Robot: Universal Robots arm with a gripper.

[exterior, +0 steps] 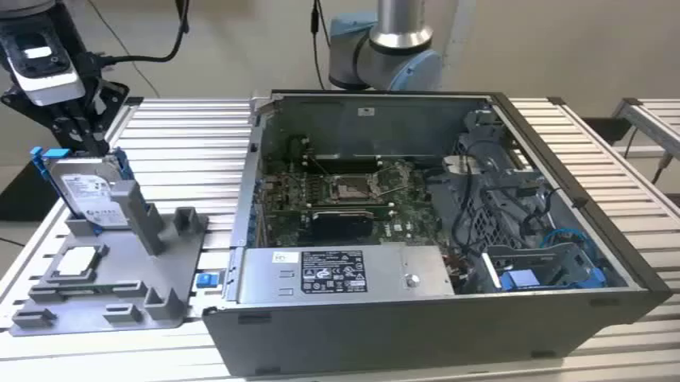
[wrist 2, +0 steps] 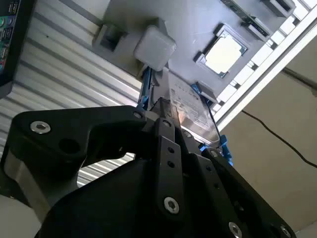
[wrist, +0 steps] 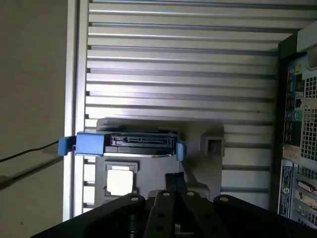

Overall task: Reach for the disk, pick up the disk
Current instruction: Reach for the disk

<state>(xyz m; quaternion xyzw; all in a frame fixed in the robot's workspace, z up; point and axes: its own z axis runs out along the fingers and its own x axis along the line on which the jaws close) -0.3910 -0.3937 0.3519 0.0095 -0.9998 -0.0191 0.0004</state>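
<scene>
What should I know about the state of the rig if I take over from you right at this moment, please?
Gripper: right at the top edge of the disk. It is shut.
Disk: stands upright in the grey fixture at the exterior view's left, beside the open computer case. The small square chip lies flat on the same fixture.
Done: the reach looks as good as finished.
Left: the disk is not yet lifted out of the fixture.
</scene>
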